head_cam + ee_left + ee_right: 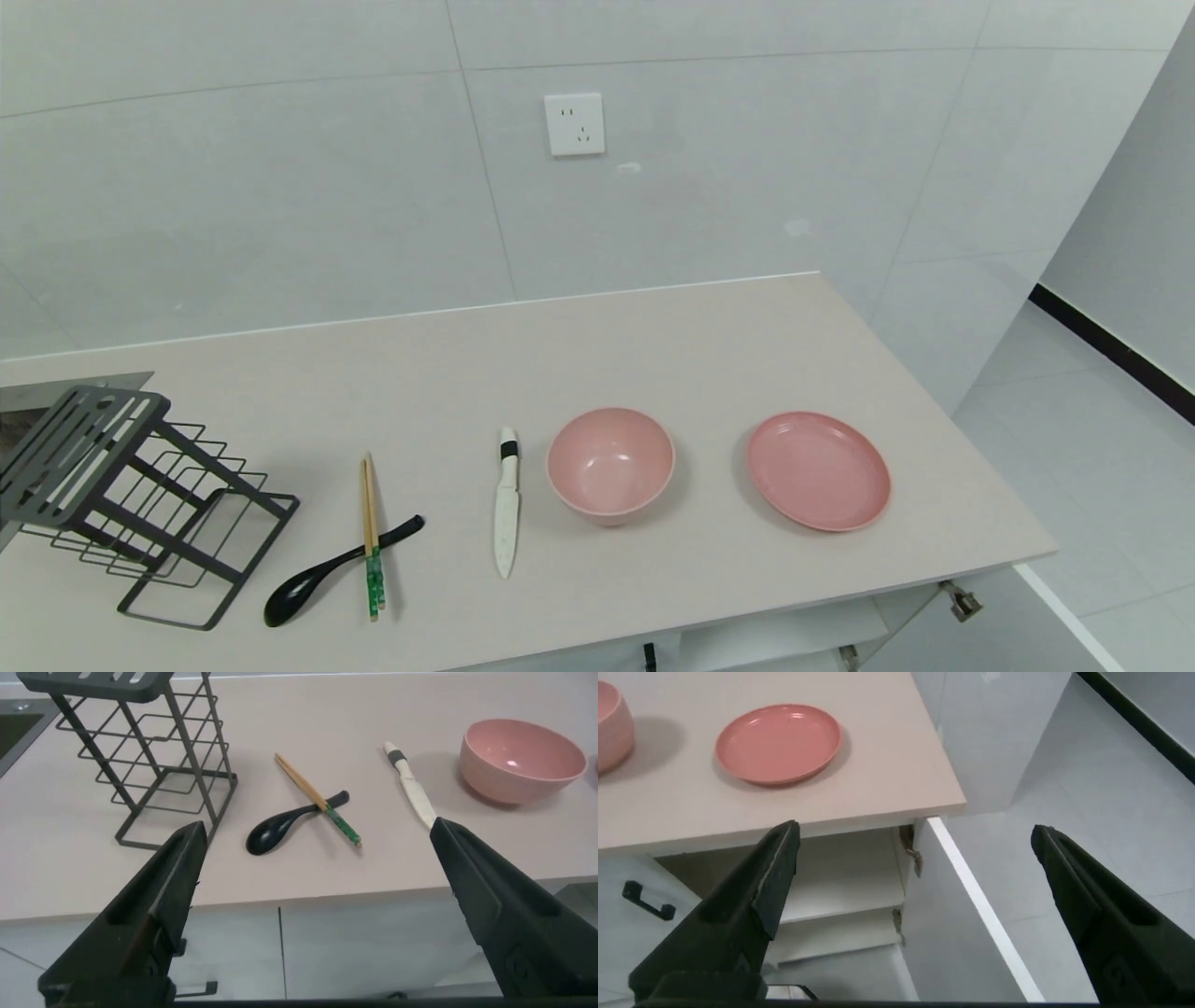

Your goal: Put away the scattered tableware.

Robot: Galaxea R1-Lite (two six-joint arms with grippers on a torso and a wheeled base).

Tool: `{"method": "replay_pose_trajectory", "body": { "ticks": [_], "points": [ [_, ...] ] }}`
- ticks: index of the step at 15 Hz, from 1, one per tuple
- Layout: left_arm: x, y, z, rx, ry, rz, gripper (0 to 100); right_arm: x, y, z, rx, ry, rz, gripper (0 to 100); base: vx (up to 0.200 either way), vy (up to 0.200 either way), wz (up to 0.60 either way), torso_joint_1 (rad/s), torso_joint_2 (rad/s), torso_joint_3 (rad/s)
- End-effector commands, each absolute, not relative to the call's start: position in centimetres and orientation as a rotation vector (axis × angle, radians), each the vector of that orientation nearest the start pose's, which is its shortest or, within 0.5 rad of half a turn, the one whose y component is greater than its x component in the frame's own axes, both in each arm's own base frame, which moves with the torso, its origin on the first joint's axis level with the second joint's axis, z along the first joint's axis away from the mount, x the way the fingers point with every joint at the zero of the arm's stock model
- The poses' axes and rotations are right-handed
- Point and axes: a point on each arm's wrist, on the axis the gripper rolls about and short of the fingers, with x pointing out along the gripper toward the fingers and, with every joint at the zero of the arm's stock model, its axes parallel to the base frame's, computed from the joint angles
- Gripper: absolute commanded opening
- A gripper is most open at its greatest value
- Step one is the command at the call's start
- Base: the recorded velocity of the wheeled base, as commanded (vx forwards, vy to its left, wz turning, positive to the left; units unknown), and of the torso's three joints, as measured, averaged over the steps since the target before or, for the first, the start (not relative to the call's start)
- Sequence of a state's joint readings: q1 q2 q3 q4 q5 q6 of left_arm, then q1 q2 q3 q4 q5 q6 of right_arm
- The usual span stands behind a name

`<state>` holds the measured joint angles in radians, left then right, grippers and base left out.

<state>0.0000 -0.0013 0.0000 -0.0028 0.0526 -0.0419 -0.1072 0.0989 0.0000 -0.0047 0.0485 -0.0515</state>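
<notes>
On the beige counter lie a black spoon, a pair of chopsticks across its handle, a white knife, a pink bowl and a pink plate. My left gripper is open, held off the counter's front edge and facing the spoon, chopsticks and knife, with the bowl off to one side. My right gripper is open too, in front of the counter edge near the plate.
A dark wire rack stands at the counter's left end, next to a sink edge. Under the counter's right end a cabinet door stands open, showing white shelves. A wall socket is on the tiled wall.
</notes>
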Motion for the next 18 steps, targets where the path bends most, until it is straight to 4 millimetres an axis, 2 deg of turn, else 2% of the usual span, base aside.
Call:
{"method": "replay_pose_trajectory", "body": {
  "ticks": [1, 4, 6, 7, 8, 10, 11, 14, 18],
  "points": [
    [-2.3, 0.1, 7.6, -0.043, -0.004, 0.054, 100, -1.5, 0.3, 8.1, -0.07, 0.071, -0.051, 100, 0.0, 0.0, 0.0, 0.0, 0.0, 0.0],
    [-2.3, 0.1, 7.6, -0.035, -0.006, 0.052, 100, -1.5, 0.3, 9.8, -0.11, -0.103, -0.053, 100, 0.0, 0.0, 0.0, 0.0, 0.0, 0.0],
    [-2.3, 0.1, 7.6, -0.042, -0.006, 0.054, 100, -1.5, 0.4, 9.8, -0.119, -0.103, 0.007, 100, 0.0, 0.0, 0.0, 0.0, 0.0, 0.0],
    [-2.3, 0.1, 7.6, -0.043, -0.006, 0.055, 100, -1.2, 0.7, 10.1, -0.115, -0.06, 0.129, 100, 0.0, 0.0, 0.0, 0.0, 0.0, 0.0],
    [-2.3, 0.1, 7.6, -0.043, -0.006, 0.054, 100, -0.9, 0.7, 11.3, -0.113, -0.038, 0.178, 100, 0.0, 0.0, 0.0, 0.0, 0.0, 0.0],
    [-2.3, 0.1, 7.6, -0.043, -0.006, 0.054, 100, 0.9, 0.7, 13.4, -0.083, 0.093, 0.254, 100, 0.0, 0.0, 0.0, 0.0, 0.0, 0.0],
    [-2.3, 0.1, 7.6, -0.043, -0.006, 0.054, 100, 1.8, 0.6, 13.7, -0.07, 0.147, 0.281, 100, 0.0, 0.0, 0.0, 0.0, 0.0, 0.0],
    [-2.3, 0.1, 7.6, -0.048, -0.006, 0.054, 100, 4.1, 0.7, 13.5, -0.042, 0.262, 0.358, 100, 0.0, 0.0, 0.0, 0.0, 0.0, 0.0],
    [-2.3, 0.1, 7.6, -0.043, -0.004, 0.054, 100, 6.7, 0.9, 13.9, -0.049, 0.274, 0.418, 100, 0.0, 0.0, 0.0, 0.0, 0.0, 0.0]
  ]
}}
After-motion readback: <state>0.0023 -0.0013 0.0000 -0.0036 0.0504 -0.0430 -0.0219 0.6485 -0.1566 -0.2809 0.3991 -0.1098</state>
